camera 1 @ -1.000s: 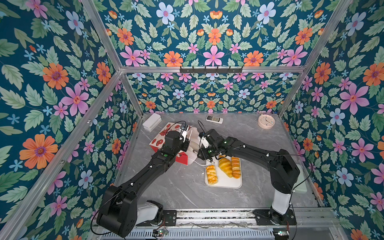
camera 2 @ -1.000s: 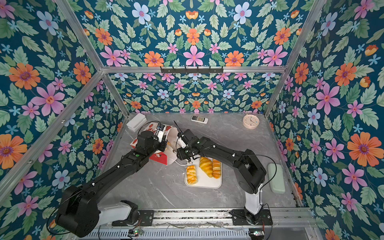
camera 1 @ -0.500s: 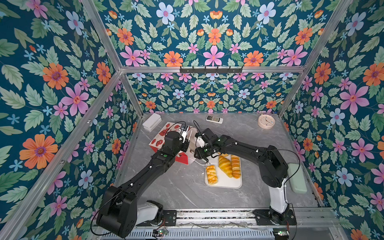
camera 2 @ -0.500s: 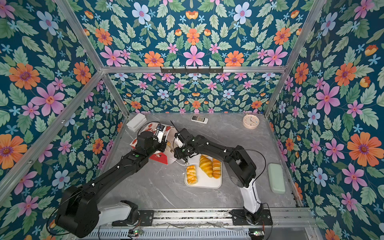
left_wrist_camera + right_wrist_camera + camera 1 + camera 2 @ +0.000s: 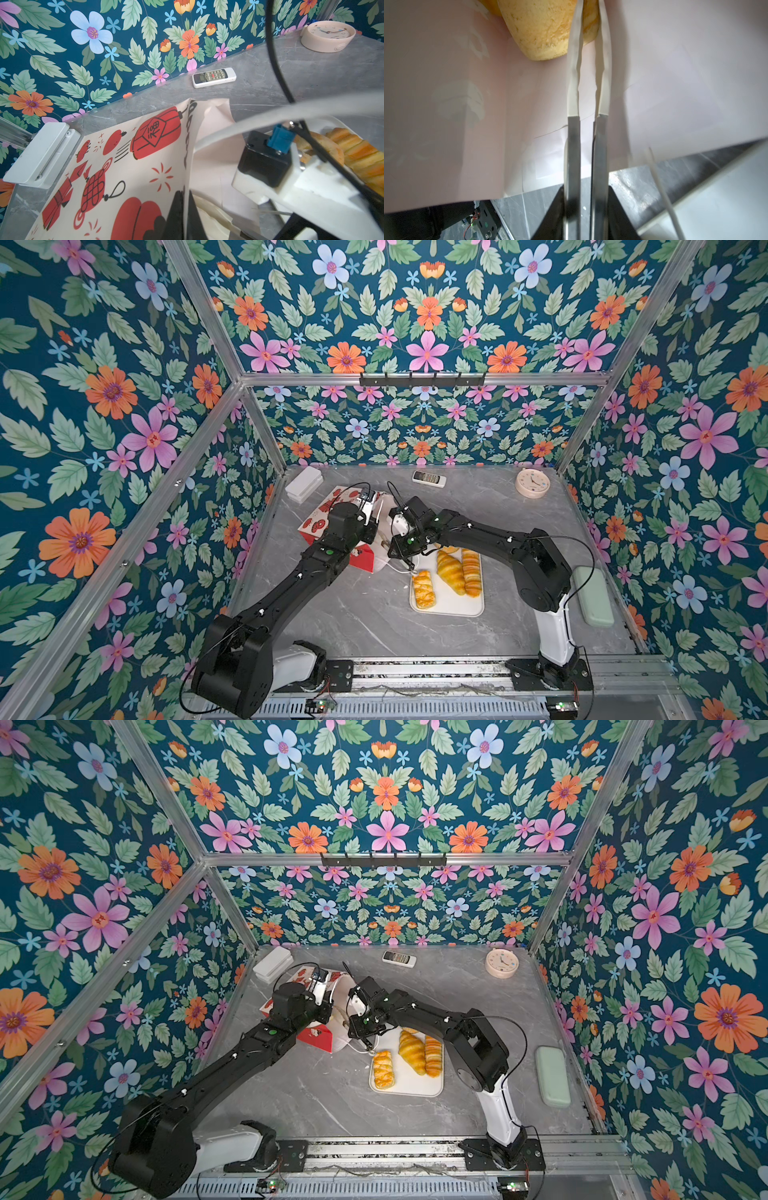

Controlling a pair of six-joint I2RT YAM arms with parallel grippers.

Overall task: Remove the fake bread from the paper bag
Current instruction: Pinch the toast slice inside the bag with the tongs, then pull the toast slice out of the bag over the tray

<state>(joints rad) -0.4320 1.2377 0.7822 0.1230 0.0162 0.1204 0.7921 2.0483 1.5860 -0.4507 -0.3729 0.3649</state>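
Paper bag [image 5: 124,166] walls hem right gripper [image 5: 589,8]; tray [image 5: 449,605] just beside.

**A:** What do the arms look like?

**B:** The left arm [image 5: 316,568] and right arm [image 5: 490,537] are glossy black and built from chunky jointed segments. Each has a white lower section [image 5: 552,626] bolted to a black plate [image 5: 548,672]. A small green light [image 5: 329,551] glows on each forearm. Thin black cables [image 5: 272,52] loop alongside.

**A:** And the hands?

**B:** The right hand [image 5: 589,20] has two slim grey metal fingers, sleeved in off-white tape toward the tips. The left hand [image 5: 184,199] shows only as black wedges.
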